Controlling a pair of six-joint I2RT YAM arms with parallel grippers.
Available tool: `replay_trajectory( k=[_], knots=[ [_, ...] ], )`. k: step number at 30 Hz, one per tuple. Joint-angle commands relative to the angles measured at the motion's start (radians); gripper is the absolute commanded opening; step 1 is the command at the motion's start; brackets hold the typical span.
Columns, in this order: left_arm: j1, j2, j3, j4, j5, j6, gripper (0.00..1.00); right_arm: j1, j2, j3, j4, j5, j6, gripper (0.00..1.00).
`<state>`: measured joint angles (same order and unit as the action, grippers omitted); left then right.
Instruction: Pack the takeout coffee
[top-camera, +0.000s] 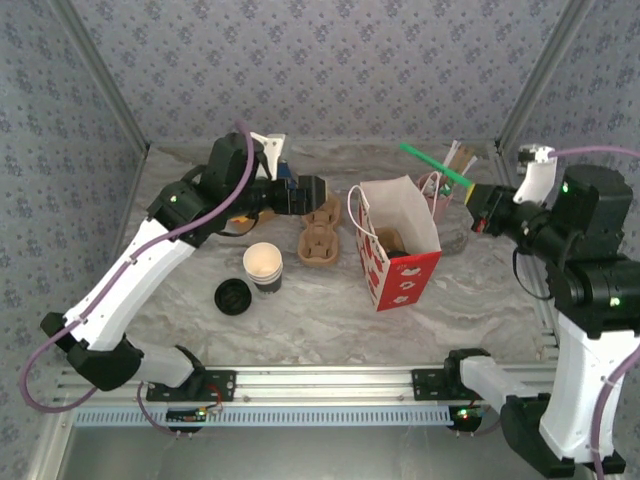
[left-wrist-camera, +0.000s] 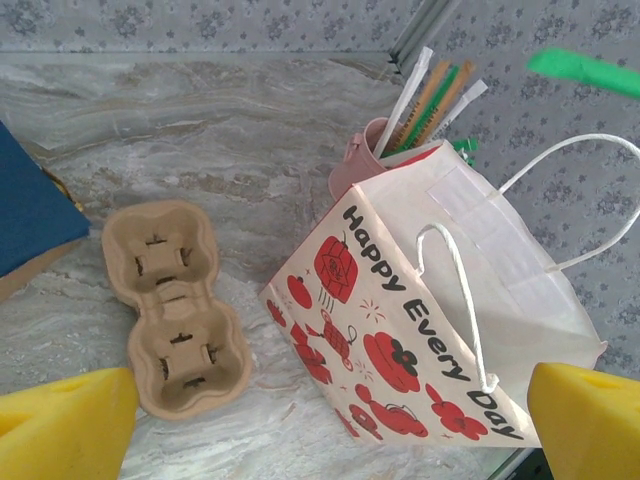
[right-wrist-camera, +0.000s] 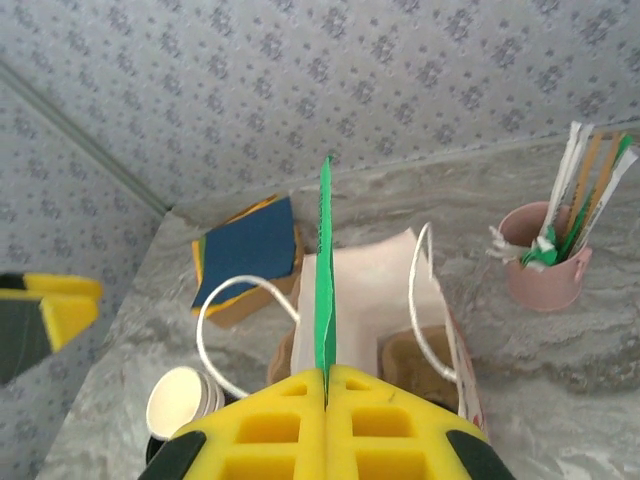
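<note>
while open-topped, cream paper cup beside round black plastic lid

1. Paper cup: small, cream inside, dark-banded wall. It stands upright and open-topped on the table, left of centre, about midway between the far and near edges.
2. Black lid: round plastic, off the cup. It lies flat just beside the cup's near-left side (contact not determinable).
</note>
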<state>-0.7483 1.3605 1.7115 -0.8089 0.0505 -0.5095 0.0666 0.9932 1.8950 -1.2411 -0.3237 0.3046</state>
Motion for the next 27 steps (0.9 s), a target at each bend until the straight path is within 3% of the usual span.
replay_trajectory(
  k=[1,13,23,27],
  knots=[
    [-0.006,-0.038,-0.005,0.022,-0.024,-0.007,1.0,0.014,-0.037,-0.013,-0.106,-0.047,-0.024,0.0],
    [-0.011,-0.079,-0.052,0.02,-0.029,-0.013,1.0,0.09,-0.014,-0.124,-0.183,0.049,0.013,0.0],
    [-0.012,-0.146,-0.109,-0.004,-0.069,-0.004,1.0,0.358,0.146,-0.078,-0.186,0.4,0.064,0.0],
    [-0.012,-0.165,-0.125,-0.008,-0.081,-0.004,1.0,0.434,0.258,-0.014,-0.228,0.484,0.049,0.0]
  ],
)
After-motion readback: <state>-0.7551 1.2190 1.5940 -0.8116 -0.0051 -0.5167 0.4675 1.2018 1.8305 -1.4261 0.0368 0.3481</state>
